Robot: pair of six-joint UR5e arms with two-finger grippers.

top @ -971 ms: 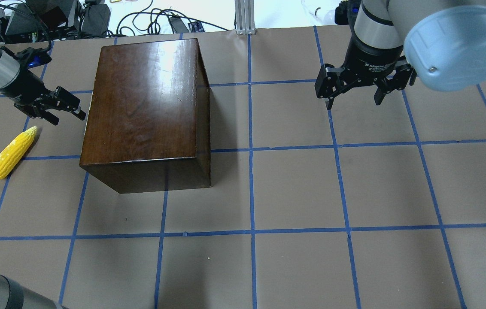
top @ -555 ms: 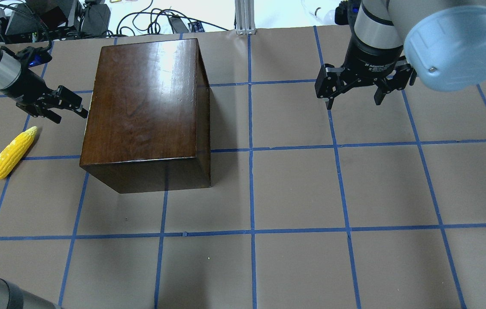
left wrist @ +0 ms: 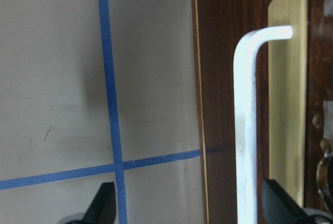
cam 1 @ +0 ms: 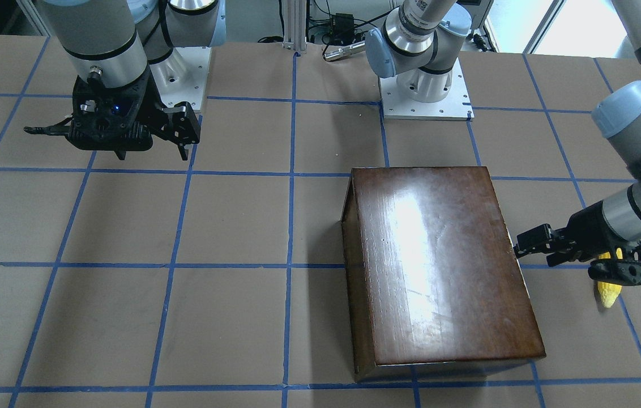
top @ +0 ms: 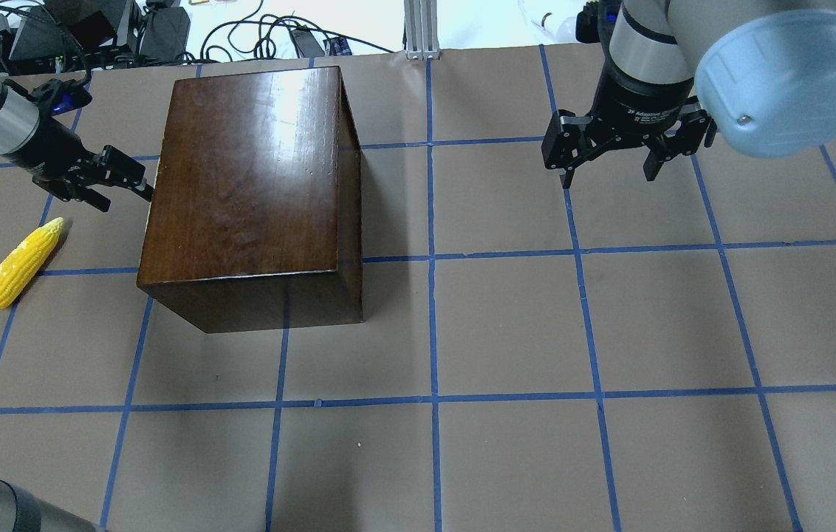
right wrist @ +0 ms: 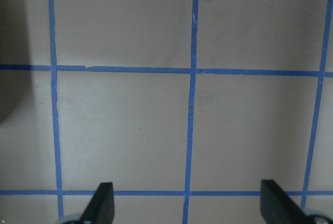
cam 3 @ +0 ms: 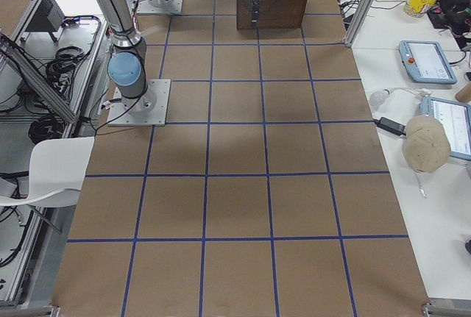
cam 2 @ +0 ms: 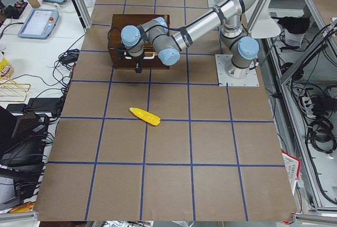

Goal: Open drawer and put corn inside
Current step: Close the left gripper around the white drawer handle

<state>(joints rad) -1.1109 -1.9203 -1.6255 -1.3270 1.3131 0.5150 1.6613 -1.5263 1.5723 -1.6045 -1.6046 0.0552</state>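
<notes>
The glossy dark-brown box [top: 244, 185] stands on the table's left half and also shows in the front view [cam 1: 439, 260]. Its drawer is shut; the dark front panel [left wrist: 218, 78] faces left and carries a white handle [left wrist: 245, 130]. My left gripper [top: 139, 181] is open, level with that face. Its fingers [left wrist: 104, 206] straddle the handle's lower part without touching it. The yellow corn [top: 19, 264] lies on the table, left of the box and nearer the robot than the gripper. My right gripper [top: 608, 177] is open and empty over the far right of the table.
The brown table [top: 506, 332] has blue tape grid lines. Cables and equipment [top: 130, 29] lie beyond its far edge. The arm bases [cam 1: 425, 85] stand at the robot's side. The right wrist view shows only bare table [right wrist: 125, 130].
My left gripper has moved a little to the right and away from the robot, closer to the box's left face. The corn, the box and the right arm have not moved.
</notes>
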